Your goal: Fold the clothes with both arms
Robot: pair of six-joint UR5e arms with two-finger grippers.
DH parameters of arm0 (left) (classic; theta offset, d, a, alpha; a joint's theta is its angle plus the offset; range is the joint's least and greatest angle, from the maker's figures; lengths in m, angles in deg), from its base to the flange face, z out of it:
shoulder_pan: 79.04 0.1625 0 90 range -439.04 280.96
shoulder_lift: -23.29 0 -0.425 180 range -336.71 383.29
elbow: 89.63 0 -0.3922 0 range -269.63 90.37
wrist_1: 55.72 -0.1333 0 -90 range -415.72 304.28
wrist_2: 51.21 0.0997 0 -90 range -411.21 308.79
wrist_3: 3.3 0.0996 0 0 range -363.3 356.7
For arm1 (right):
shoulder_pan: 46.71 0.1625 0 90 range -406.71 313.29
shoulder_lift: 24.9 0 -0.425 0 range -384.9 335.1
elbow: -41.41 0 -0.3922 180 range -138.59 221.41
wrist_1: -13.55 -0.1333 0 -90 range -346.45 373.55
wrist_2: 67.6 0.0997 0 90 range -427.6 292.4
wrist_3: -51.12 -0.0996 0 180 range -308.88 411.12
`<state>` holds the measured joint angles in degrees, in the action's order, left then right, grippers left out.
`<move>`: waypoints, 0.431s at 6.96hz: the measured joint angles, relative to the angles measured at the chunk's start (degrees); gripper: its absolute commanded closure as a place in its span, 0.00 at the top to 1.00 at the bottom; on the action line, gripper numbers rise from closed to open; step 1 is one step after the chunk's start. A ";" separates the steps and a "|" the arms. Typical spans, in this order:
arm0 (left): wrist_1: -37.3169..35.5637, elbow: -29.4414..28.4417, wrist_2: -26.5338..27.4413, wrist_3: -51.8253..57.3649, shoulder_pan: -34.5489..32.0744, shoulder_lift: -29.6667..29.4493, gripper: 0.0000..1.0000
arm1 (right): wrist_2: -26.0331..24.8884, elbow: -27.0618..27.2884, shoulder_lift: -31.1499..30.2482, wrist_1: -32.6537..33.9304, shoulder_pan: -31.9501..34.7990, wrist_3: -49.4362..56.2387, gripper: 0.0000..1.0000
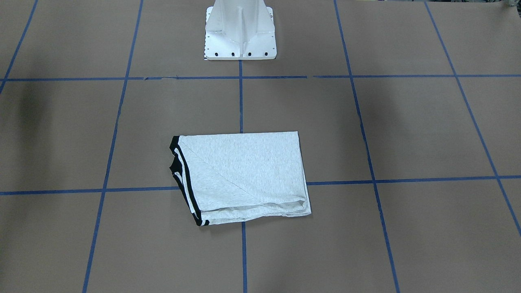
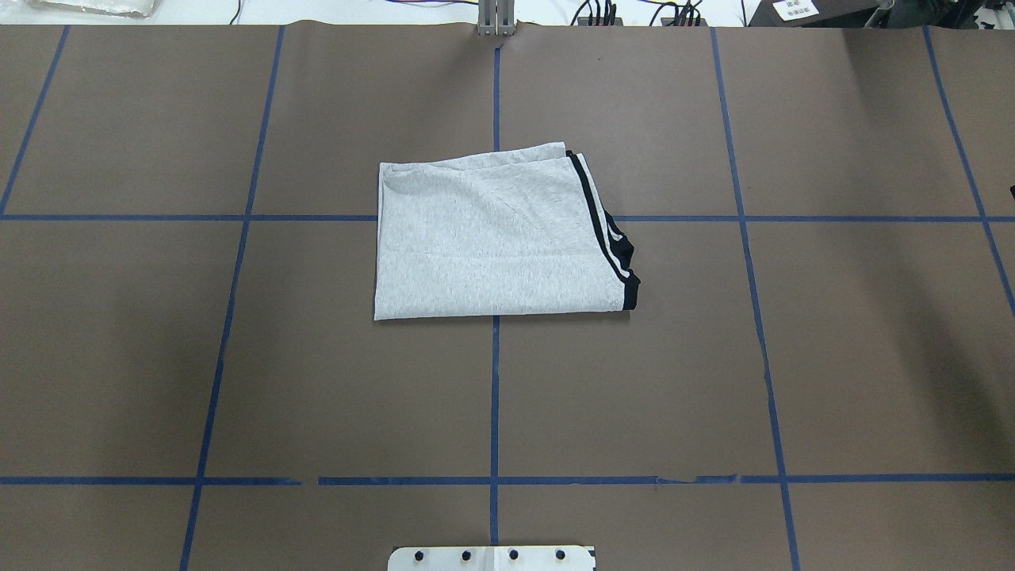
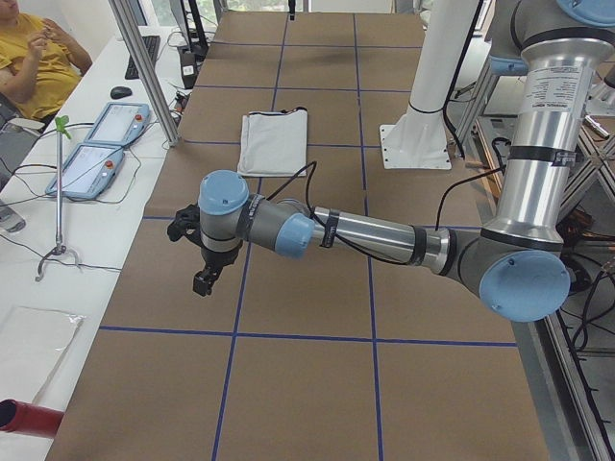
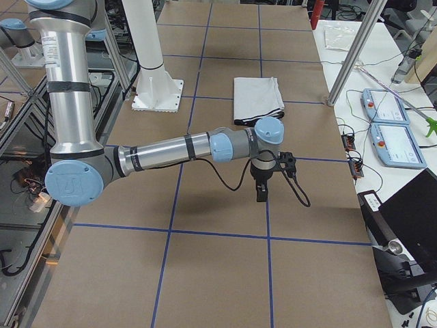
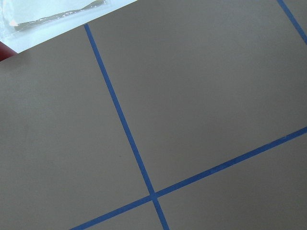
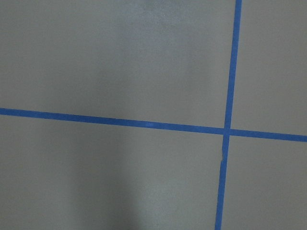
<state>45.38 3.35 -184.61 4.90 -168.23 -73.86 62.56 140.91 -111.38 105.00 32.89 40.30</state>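
A: From the front, the shirt lies folded, central on the counter, untouched.
B: Side views: left tool and right tool hover well apart from it; spread, I cannot tell. Seems done; keep both high.

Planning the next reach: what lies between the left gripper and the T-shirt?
Nothing but brown table cover and blue tape lines, seen in exterior left view.

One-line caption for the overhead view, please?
Grey T-shirt folded into a rectangle, black-striped edge on the robot's right, lying on the brown table marked with a blue tape grid.
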 measured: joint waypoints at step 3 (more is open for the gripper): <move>0.22 0.17 0.27 0.13 -0.01 0.45 1.00 | 0.66 -0.30 -0.36 0.16 0.03 -0.15 1.00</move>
<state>45.60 3.53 -184.34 5.03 -168.24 -73.41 63.23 140.61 -111.74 105.16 32.92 40.15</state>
